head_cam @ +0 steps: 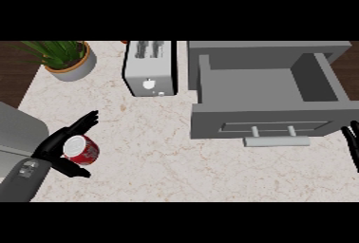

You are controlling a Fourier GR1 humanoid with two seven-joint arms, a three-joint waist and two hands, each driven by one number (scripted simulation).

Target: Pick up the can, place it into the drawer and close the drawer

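Head view: my left hand (60, 152) sits at about eight o'clock on the surface (161, 142), and the can (82, 149) stands between its open fingers. The fingers reach up past the can toward one o'clock and the thumb reaches out straight along the lower side, so I read the hand as open around the can, not yet grasping it. I see the can's pale top turned toward me and its red side facing four o'clock, as it stands upright on the surface, seen from above at an angle.

The drawer (270, 85) stands pulled open at about two o'clock, its grey tray bare as far as I can see, its front panel and handle (276, 141) facing six o'clock. From the can, the open tray lies toward two o'clock, well apart, with the front panel between them. In my judgement the coming carry turns on that: the can has to travel up and right and come over the front panel before it goes down into the tray.

My right hand (352, 142) shows only at the three o'clock edge, fingers straight, released, resting just beside the drawer's front. It is the nearer hand to the handle, so I'd expect it to suit the closing push.

A toaster (149, 66) stands at twelve o'clock, a plant (63, 57) at eleven, both off the carry line.
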